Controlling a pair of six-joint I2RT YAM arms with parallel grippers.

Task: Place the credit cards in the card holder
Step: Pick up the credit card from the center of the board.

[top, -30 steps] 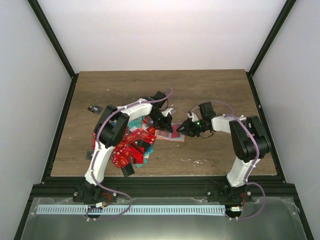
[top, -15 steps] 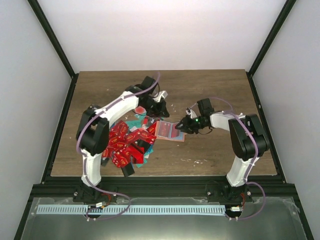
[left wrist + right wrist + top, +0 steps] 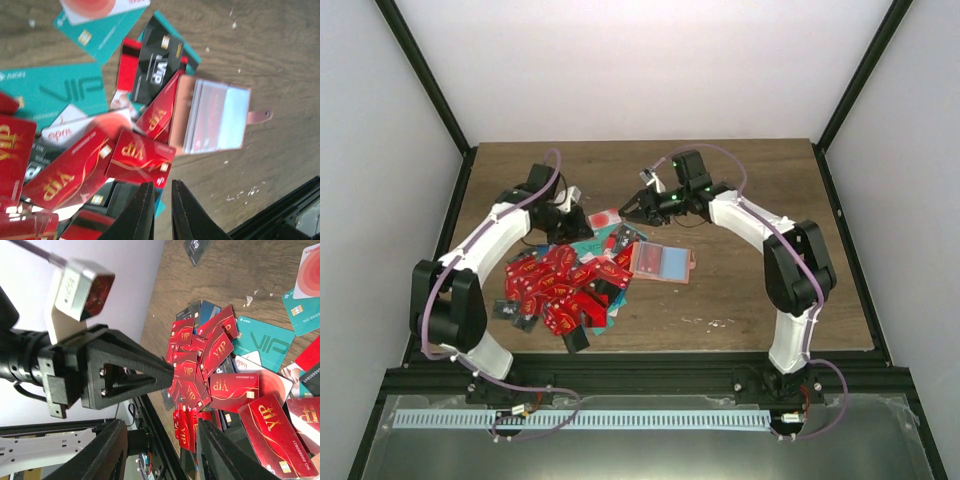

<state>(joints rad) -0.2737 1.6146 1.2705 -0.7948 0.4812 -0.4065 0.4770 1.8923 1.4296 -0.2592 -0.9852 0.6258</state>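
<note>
The credit cards (image 3: pixel 565 285) lie in a loose pile left of centre, mostly red, with teal, black and white ones. The card holder (image 3: pixel 663 262) lies open just right of the pile, clear sleeves showing. It also shows in the left wrist view (image 3: pixel 215 121), with a red card (image 3: pixel 142 156) beside it. My left gripper (image 3: pixel 588 225) hovers over the pile's far edge, slightly open and empty (image 3: pixel 161 186). My right gripper (image 3: pixel 628 210) hangs over the far side of the pile, open and empty (image 3: pixel 161 425). It faces the left gripper (image 3: pixel 125 375).
A white card with a red spot (image 3: pixel 605 218) lies between the two grippers. Stray black cards lie at the far left (image 3: pixel 507 216) and by the near edge (image 3: pixel 575 338). Black frame rails border the table (image 3: pixel 770 180).
My left arm has swung away from the holder to the left and far side. My right gripper has moved from right of the holder to beyond the pile. The holder stays on the table.
</note>
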